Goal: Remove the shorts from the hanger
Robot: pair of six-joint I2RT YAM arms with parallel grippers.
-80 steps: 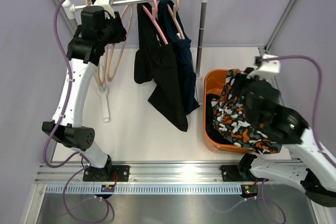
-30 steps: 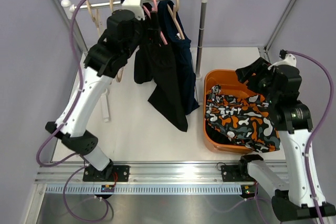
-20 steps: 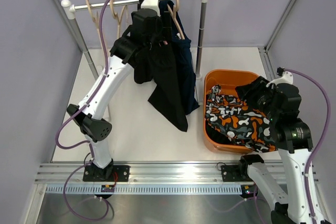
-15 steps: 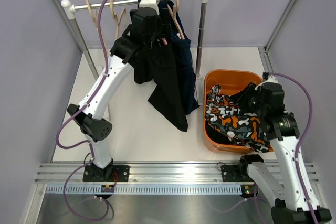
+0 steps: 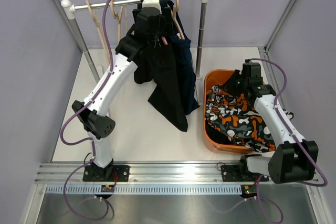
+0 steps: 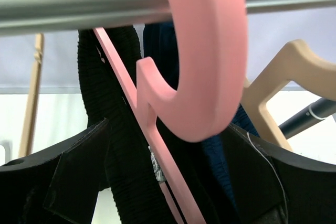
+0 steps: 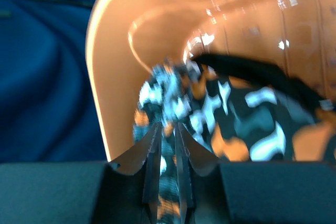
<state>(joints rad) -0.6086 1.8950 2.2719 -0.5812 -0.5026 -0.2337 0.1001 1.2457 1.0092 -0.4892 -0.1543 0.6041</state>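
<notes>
Facing the pink hanger [image 6: 210, 51] on the rail [image 5: 105, 3], the left gripper [image 6: 168, 150] stood spread; black shorts [image 5: 165, 85] and navy shorts [image 5: 185, 61] hung mid-table; closing squarely on the hook seemed advisable; the right gripper [image 7: 168, 145], jaws nearly together, hovered over patterned shorts [image 5: 239, 121] in the tub [image 5: 218, 75] near the table's right edge; any pinch could not be told.

My right wrist view is blurred: I cannot tell whether my right claw [image 7: 167, 145] pinches the patterned shorts [image 7: 231, 129]. The pink hanger [image 6: 210, 66] runs off the top edge.
</notes>
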